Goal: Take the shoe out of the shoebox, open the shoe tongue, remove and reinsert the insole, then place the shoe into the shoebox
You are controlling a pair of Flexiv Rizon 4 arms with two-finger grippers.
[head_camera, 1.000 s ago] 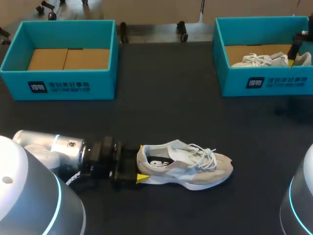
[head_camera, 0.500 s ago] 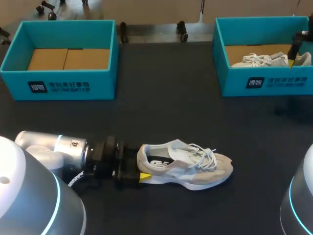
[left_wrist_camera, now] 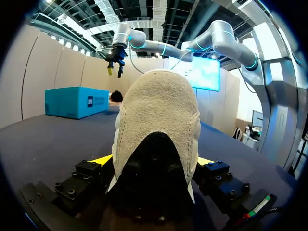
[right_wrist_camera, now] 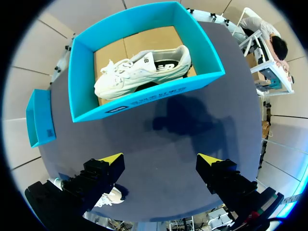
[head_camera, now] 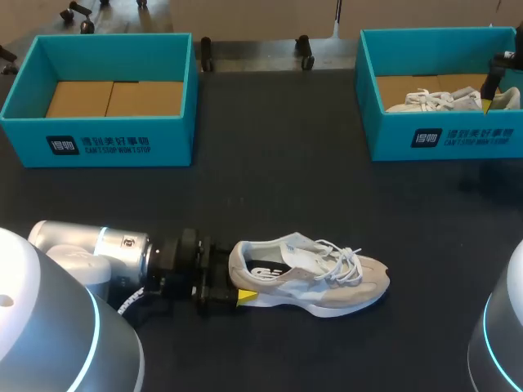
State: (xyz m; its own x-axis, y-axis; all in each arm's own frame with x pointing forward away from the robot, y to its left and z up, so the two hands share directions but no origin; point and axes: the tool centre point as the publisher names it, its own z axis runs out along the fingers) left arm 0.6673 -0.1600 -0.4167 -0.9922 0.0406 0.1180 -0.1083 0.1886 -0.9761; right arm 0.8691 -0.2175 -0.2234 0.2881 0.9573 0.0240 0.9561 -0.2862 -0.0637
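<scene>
In the head view a beige sneaker (head_camera: 315,273) lies on its sole on the dark table (head_camera: 278,163), near the front edge, toe towards my right. My left arm comes in low from the left, and the left gripper (head_camera: 235,273) has the heel between its fingers. A teal left shoebox (head_camera: 106,145) stands at the far left with only its cardboard floor showing. The matching right shoebox (head_camera: 445,139) stands at the far right and holds a white sneaker (head_camera: 433,100). The right gripper (head_camera: 489,91) hangs over that box's right end. In the left wrist view the left gripper (left_wrist_camera: 154,162) is clamped on the beige sneaker (left_wrist_camera: 156,120), a yellow fingertip (left_wrist_camera: 103,160) pressed to each side of the heel. The right gripper (left_wrist_camera: 117,57) shows beyond it, above the right shoebox (left_wrist_camera: 74,102). In the right wrist view the right gripper (right_wrist_camera: 161,161) is spread wide with nothing in it. Ahead of it, the white sneaker (right_wrist_camera: 144,70) lies on its sole in the right shoebox (right_wrist_camera: 144,103).
</scene>
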